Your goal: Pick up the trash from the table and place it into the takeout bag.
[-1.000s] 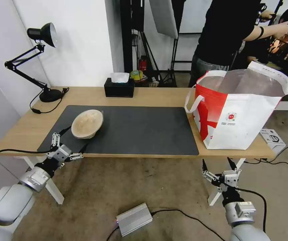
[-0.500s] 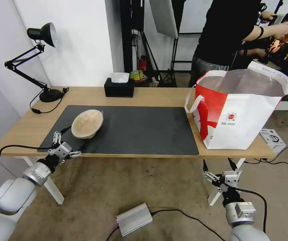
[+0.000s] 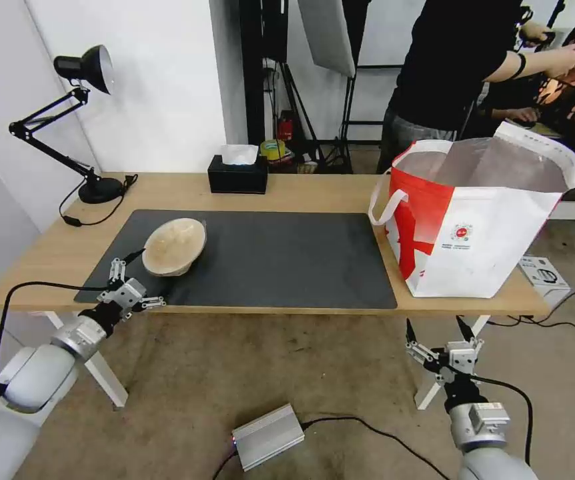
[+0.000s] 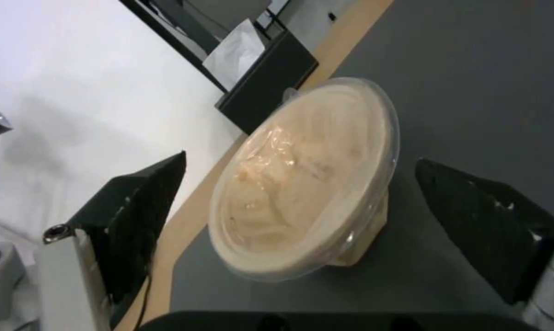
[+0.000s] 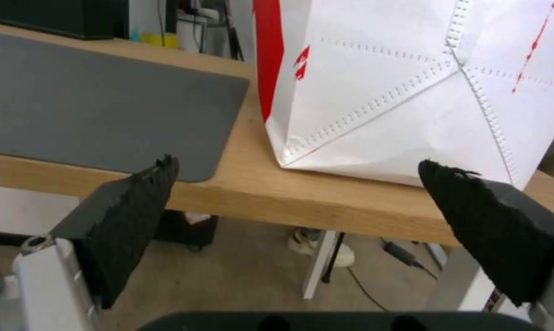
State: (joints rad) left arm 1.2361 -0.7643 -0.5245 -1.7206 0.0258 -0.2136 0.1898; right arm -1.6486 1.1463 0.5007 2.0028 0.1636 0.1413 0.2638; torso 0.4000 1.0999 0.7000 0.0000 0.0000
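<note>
A long light-wood table carries a dark grey mat. Near the mat's front left corner sits 1 tan paper-pulp bowl, standing upright so its opening, covered by a clear lid, faces up. The left gripper is at the table's near edge, just in front of the bowl, with its jaws spread wide and holding nothing. In the left wrist view the bowl lies ahead of and between the 2 black fingers, with clear gaps on both sides, so nothing touches it. A black tissue box stands at the far edge of the table and a black desk lamp at the far left corner. The takeout bag stands upright and open on the table's right end. The right gripper hangs below the table edge in front of the bag, jaws apart and empty.
</note>
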